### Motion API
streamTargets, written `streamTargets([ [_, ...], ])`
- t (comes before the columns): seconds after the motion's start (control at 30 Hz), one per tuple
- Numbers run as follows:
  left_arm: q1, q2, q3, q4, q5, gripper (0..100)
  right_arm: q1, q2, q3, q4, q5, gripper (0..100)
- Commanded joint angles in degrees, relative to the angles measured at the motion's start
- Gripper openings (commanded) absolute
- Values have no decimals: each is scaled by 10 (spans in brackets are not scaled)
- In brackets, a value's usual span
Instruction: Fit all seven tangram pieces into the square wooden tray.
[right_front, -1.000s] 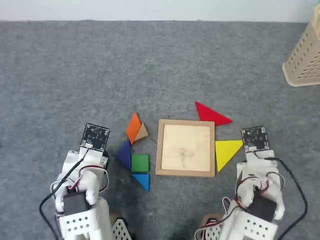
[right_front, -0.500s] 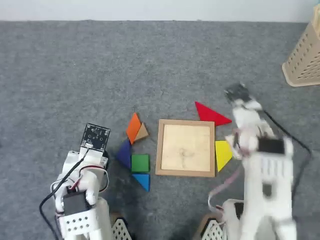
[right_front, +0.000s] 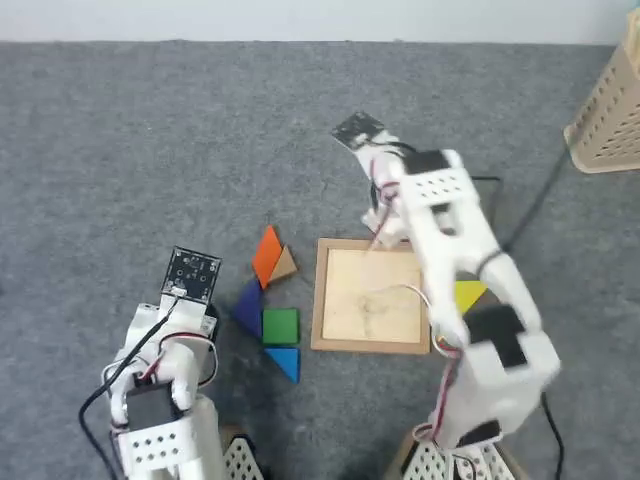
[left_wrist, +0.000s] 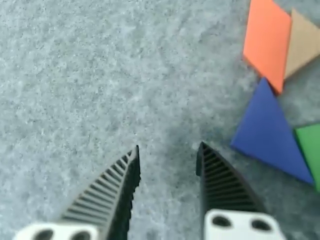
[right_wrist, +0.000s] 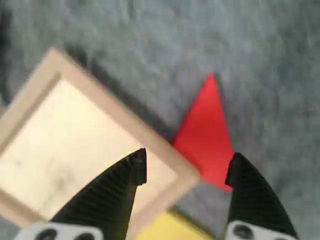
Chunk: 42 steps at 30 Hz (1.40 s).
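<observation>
Right gripper is swinging out from rest, jaws apart over the red triangle beside the tray, likely beginning piece 1 of 7.

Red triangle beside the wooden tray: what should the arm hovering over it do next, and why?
Probably lower straight down onto the red triangular piece: the right arm's jaws stand open with it between them, and the square wooden tray is bare.

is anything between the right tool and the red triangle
Nothing visible covers the red triangle. The right tool hangs open over it, but a corner of the wooden tray lies close beside the triangle, so one side may come down on the rim.
</observation>
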Motion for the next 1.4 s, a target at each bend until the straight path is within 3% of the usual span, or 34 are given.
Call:
streamTargets([
  [0.0, -3, -11, -3, 2, -4, 175, -5, 58, -95, 1, -25, 274],
  [0.4, -3, -11, -3, 2, -4, 175, 126, 209, -212, 1, -86, 270],
  [0.67, -3, -11, -3, 2, -4, 176, 229, 218, -218, 7, -143, 229],
  [0.9, -3, -11, -3, 2, -4, 176, 321, 217, -220, 7, -142, 238],
  [1.03, -2, -11, -3, 2, -4, 176, 311, 177, -220, 30, -136, 239],
  [1.17, -2, -11, -3, 2, -4, 176, 250, 104, -220, 83, -139, 239],
  [1.37, -2, -11, -3, 2, -4, 176, 188, 76, -216, 140, -220, 254],
])
